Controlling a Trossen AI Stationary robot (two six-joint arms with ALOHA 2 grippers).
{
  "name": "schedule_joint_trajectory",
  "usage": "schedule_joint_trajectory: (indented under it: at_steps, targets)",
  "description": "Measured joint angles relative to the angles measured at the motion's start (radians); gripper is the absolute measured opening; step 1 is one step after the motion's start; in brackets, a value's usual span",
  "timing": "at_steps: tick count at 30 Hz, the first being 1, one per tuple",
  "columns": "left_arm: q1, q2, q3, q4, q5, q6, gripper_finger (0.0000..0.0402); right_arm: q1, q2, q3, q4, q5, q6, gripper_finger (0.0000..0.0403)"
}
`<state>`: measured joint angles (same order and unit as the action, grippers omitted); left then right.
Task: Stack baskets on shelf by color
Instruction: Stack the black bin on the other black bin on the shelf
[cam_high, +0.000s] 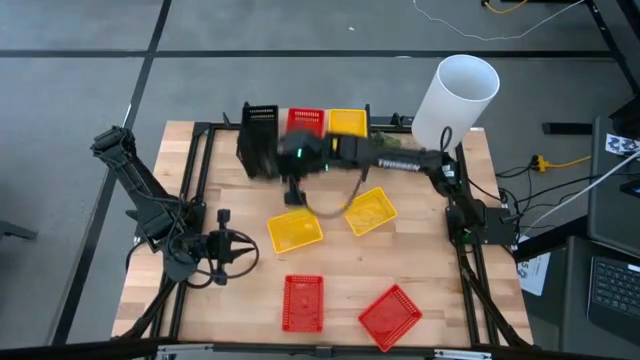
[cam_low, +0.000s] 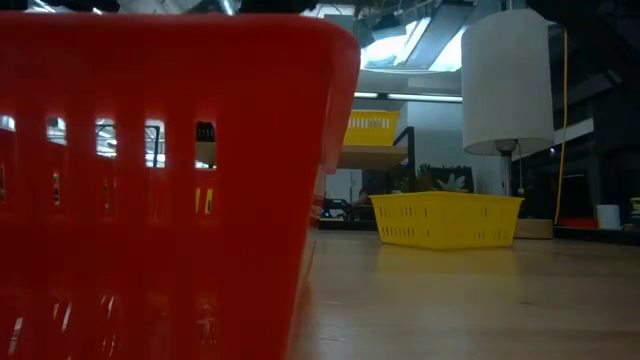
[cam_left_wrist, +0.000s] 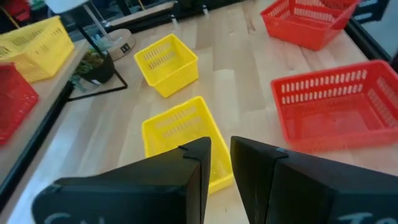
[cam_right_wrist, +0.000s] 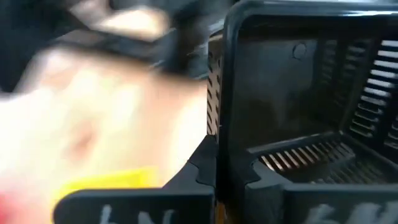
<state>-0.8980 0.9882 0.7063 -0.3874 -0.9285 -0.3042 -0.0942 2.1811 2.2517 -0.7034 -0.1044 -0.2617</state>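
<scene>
My right arm reaches across to the shelf (cam_high: 330, 135) at the table's far edge. Its gripper (cam_high: 283, 155) is shut on a black basket (cam_high: 256, 150) just in front of the shelf's left end. More black basket (cam_high: 261, 118) shows on the shelf there, beside a red basket (cam_high: 305, 120) and a yellow basket (cam_high: 347, 122). Two yellow baskets (cam_high: 295, 231) (cam_high: 370, 211) sit flat on the table's middle, and two red baskets (cam_high: 303, 302) (cam_high: 390, 316) near its front edge. My left gripper (cam_left_wrist: 221, 165) waits over the table's left side, narrowly open and holding nothing. My right gripper pinches the black basket's side wall (cam_right_wrist: 219, 124) just below the rim, with one finger (cam_right_wrist: 202, 168) outside and the other (cam_right_wrist: 252, 171) inside the basket. The wall stands on edge between the fingers. Whether the basket rests on anything does not show.
A tall white cylinder (cam_high: 455, 95) stands at the table's far right corner beside the shelf, with a small plant (cam_left_wrist: 93, 65) near its foot. Black frame rails (cam_high: 195, 170) run along the table's sides. In the low view a red basket (cam_low: 150, 180) fills the foreground.
</scene>
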Motion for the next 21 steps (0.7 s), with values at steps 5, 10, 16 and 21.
schedule_joint_trajectory:
  at_steps: [5, 10, 16, 21]
  targets:
    - [-0.025, -0.017, 0.055, 0.004, -0.045, 0.085, 0.0055, 0.097, 0.043, 0.000, -0.060, -0.026, 0.072, 0.0000]
    - [-0.028, -0.020, 0.115, 0.004, -0.101, 0.141, 0.0055, 0.201, 0.157, 0.000, 0.066, -0.092, 0.104, 0.0000]
    - [-0.035, -0.021, 0.130, 0.001, -0.107, 0.158, 0.0055, 0.257, 0.289, -0.001, 0.188, -0.052, 0.131, 0.0000]
    - [-0.035, -0.021, 0.130, 0.001, -0.104, 0.153, 0.0055, 0.256, 0.319, 0.000, 0.065, 0.109, 0.200, 0.0000]
